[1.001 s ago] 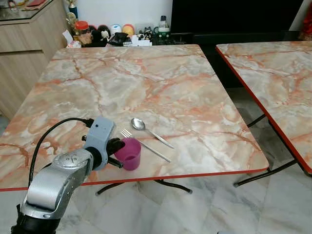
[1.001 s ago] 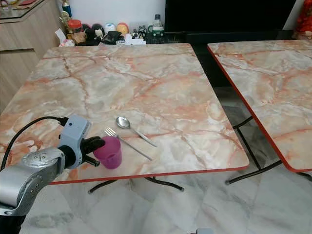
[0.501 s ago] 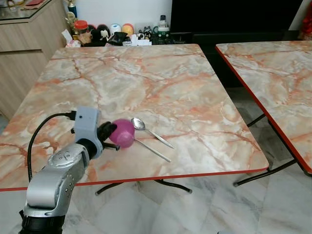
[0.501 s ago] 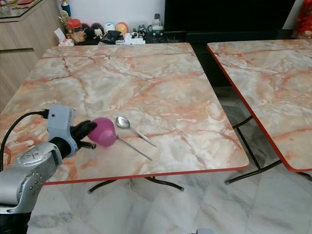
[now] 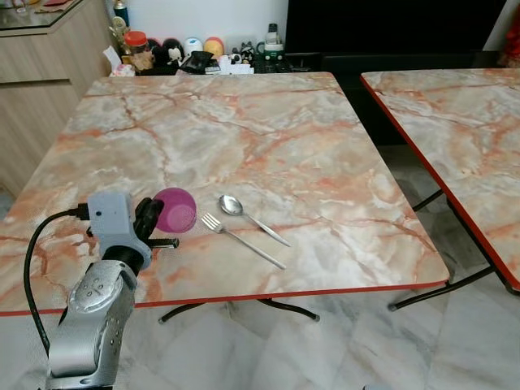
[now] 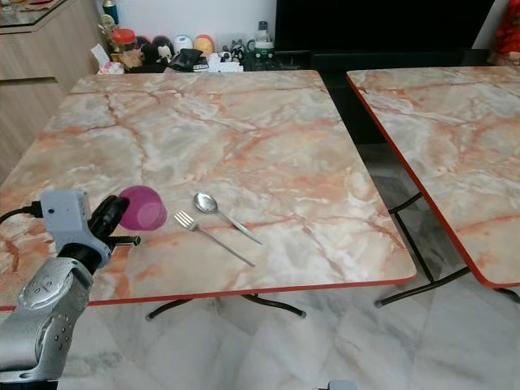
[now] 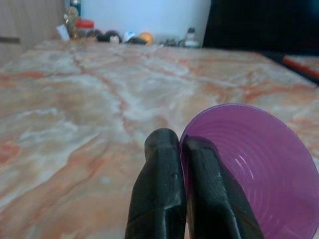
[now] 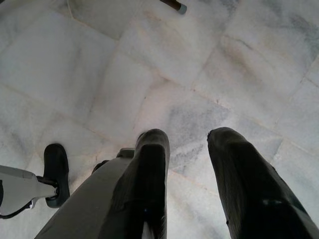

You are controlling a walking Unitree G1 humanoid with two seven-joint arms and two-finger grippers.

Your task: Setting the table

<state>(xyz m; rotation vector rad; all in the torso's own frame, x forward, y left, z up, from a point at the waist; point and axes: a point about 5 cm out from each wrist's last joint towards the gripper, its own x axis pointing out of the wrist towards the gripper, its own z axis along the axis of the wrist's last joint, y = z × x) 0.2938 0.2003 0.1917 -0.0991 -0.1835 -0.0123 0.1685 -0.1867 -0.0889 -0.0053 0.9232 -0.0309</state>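
Looking through the left eye view, I am seeing my left gripper (image 5: 156, 221) pinching the rim of a purple plastic cup (image 5: 175, 210), holding it tipped on its side above the marble table (image 5: 268, 138) near the front left edge. A fork (image 5: 241, 240) and a spoon (image 5: 251, 218) are lying just beside the cup on its right, side by side and apart from it. Jars and small figurines (image 5: 191, 55) are crowding the far edge.

Along the left wrist view, both fingers (image 7: 162, 194) are pressing together on the cup's wall, its ribbed inside facing the camera.

Down the right wrist view, my right gripper (image 8: 187, 186) is hanging idle over the tiled floor (image 8: 199, 59), fingers parted and gripping nothing.
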